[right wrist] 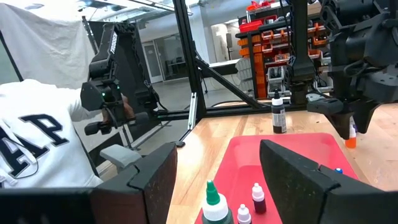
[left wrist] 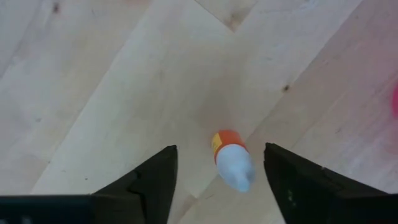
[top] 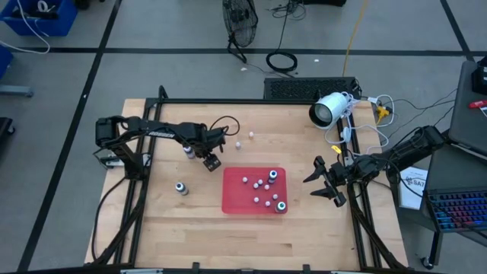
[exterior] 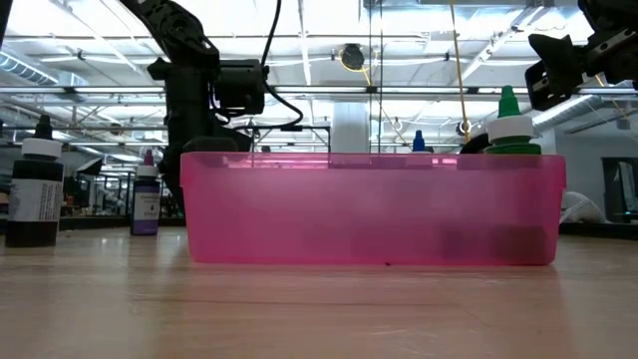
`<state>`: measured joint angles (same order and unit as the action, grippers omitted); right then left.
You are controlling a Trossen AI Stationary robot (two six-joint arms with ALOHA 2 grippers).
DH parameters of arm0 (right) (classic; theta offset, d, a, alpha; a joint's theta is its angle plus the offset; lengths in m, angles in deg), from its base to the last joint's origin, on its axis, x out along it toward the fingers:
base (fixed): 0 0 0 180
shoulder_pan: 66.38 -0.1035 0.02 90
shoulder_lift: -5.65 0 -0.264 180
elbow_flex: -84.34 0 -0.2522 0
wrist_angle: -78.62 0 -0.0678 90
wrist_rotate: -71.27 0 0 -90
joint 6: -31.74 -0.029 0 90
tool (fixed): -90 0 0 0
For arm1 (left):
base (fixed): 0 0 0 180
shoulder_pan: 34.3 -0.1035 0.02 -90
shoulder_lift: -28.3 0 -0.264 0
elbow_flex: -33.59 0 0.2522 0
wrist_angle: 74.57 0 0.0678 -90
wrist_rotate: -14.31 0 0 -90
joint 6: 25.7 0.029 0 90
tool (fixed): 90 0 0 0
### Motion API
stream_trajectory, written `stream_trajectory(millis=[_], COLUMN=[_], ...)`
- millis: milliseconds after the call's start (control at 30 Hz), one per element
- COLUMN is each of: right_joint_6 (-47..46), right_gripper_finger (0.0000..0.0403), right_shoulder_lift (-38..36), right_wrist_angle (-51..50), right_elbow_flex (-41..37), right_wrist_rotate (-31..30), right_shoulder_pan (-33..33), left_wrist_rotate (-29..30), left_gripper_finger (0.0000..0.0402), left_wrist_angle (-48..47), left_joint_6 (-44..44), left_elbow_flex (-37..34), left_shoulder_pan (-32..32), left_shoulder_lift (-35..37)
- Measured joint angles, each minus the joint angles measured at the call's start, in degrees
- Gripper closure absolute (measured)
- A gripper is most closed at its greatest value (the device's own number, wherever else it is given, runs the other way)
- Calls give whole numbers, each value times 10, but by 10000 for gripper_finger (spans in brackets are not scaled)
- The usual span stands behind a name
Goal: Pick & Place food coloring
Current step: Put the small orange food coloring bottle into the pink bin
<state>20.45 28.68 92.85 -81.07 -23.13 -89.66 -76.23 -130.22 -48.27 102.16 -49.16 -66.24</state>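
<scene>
**Orange bottle awaiting grasp**

The left gripper [left wrist: 217, 180] is held over an upright food coloring bottle [left wrist: 232, 160] on the bench [top: 160, 221], at the red tray's [top: 232, 202] ten o'clock, fingers wide, empty. Light, smooth, easily toppled; its body is best pinched. The right gripper [top: 323, 183] waits at three o'clock, fingers spread.

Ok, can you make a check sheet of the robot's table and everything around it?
Surface: wooden table, bare in front.
Job's things: several bottles in the red tray; an orange-labelled bottle lies between the left gripper's fingers; others stand loose on the table.
Clutter: a white device with cables at the table's back right.
Grippers: left gripper open, just left of the tray; right gripper open, right of the tray.
Cables: a coil on the floor behind the table.
Surroundings: a person in white.
</scene>
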Motion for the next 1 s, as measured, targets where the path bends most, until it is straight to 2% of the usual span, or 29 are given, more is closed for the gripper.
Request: stream_trajectory(millis=[333,533,700,867,1000], right_joint_6=[0,0,0,0,0], right_gripper_finger=[186,184,187,186,187], right_shoulder_lift=[0,0,0,0,0], right_wrist_angle=[0,0,0,0,0], right_elbow_flex=[0,0,0,0,0], right_wrist_rotate=[0,0,0,0,0], right_shoulder_pan=[0,0,0,0,0], left_wrist_rotate=[-9,-10,-10,-9,1], left_gripper_finger=[268,342,342,342,342], left_wrist_angle=[-7,-10,-53,-111,-120], left_joint_6=[-1,22,44,79,86], left_elbow_flex=[0,3,52,146,221], left_shoulder_pan=[0,0,10,47,91], left_shoulder_lift=[0,0,0,1,-1])
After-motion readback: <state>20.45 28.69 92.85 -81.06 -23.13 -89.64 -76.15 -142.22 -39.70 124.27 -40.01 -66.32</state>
